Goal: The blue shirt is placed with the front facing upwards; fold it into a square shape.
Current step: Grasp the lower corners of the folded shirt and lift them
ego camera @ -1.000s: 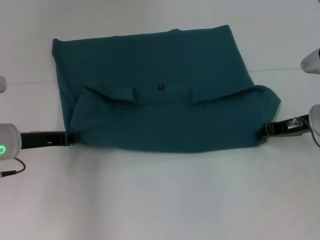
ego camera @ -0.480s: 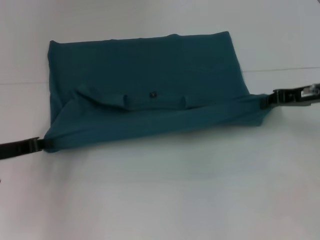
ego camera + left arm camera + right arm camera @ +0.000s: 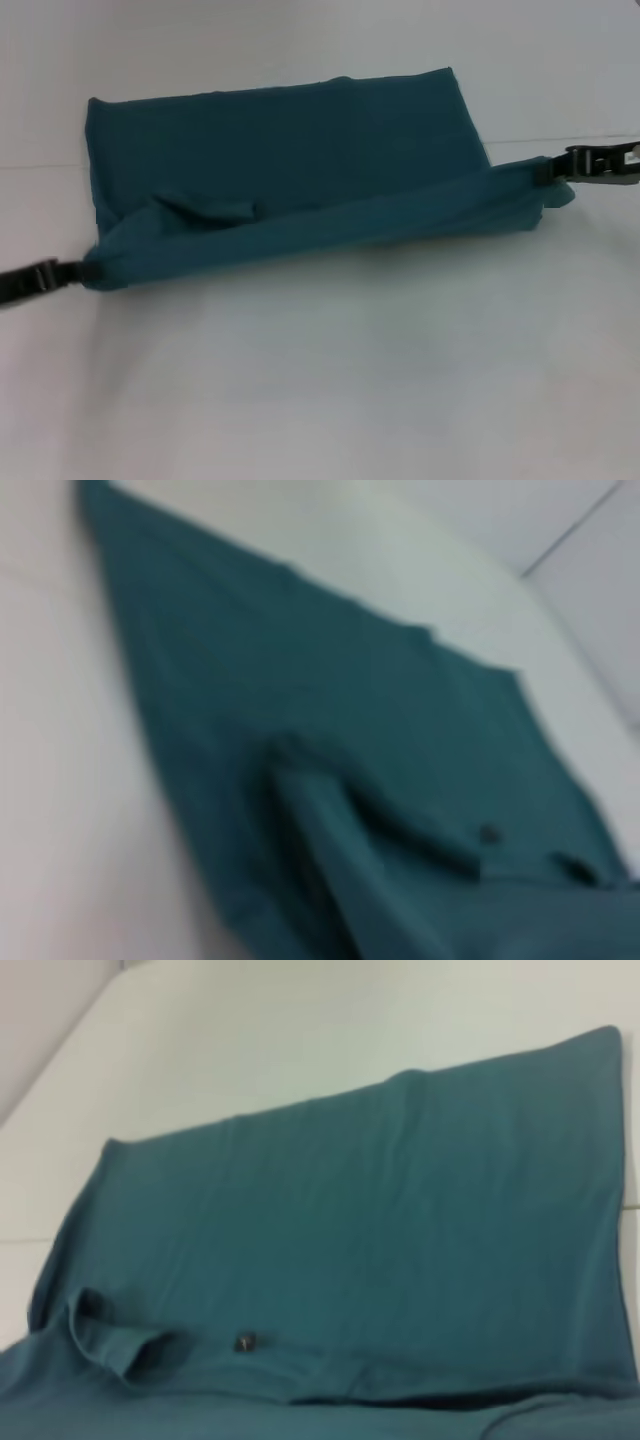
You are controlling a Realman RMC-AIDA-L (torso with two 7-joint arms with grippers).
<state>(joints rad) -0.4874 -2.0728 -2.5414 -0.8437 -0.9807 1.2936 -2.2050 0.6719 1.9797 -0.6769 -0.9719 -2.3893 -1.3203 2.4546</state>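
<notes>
Head view | large teal-blue cotton T-shirt (image 3: 290,150) flat on white table (image 3: 320,380) | left gripper (image 3: 88,270), right gripper (image 3: 548,170) pinch near fold's corners | step: lengthwise fold | next: carry edge across, lay level.

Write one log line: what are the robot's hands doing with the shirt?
step: folding | left gripper: shut on blue shirt near corner | right gripper: shut on opposite corner | near edge lifted over shirt

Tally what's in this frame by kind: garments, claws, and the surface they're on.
Garments: 1, the blue shirt, partly folded, its near edge lifted.
Claws: 2, the left claw at the shirt's left corner and the right claw at its right corner, each gripping the fabric.
Surfaces: 1, the white table.
Total: 4
</notes>
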